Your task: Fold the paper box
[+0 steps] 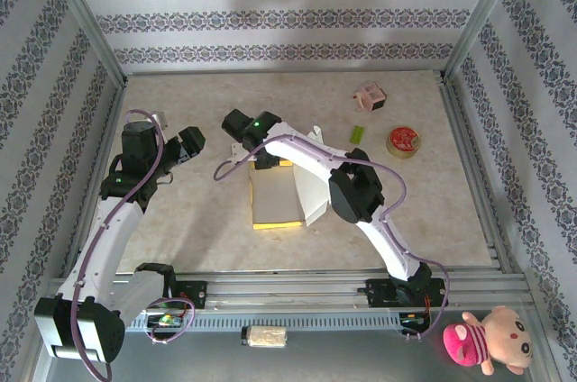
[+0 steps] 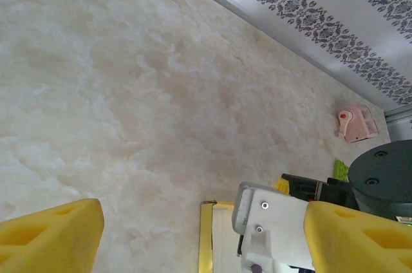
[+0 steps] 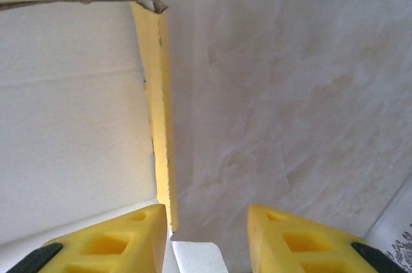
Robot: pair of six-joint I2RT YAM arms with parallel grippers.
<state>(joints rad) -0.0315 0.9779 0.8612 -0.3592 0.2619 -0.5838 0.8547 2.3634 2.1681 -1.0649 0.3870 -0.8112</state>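
While the paper box point(image 1: 275, 198) lies mid-way on the bench point(image 1: 180, 220), both end effectors grip nothing.
Right end effector point(image 3: 207, 225) partly parted at the box's far edge, its arm crossing the box; left end effector point(image 1: 187, 142) wide open. Pink item point(image 1: 370, 96), green piece point(image 1: 357, 133), red roll point(image 1: 403, 141) far right; marbled beige surface, patterned walls point(image 1: 270, 17).

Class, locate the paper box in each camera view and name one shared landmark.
Top external: paper box at table centre, partly beneath the right arm.
Left wrist: its corner at the bottom edge, right of middle.
Right wrist: across the left half, yellow edge alongside.
Shared landmark: the beige marbled table.
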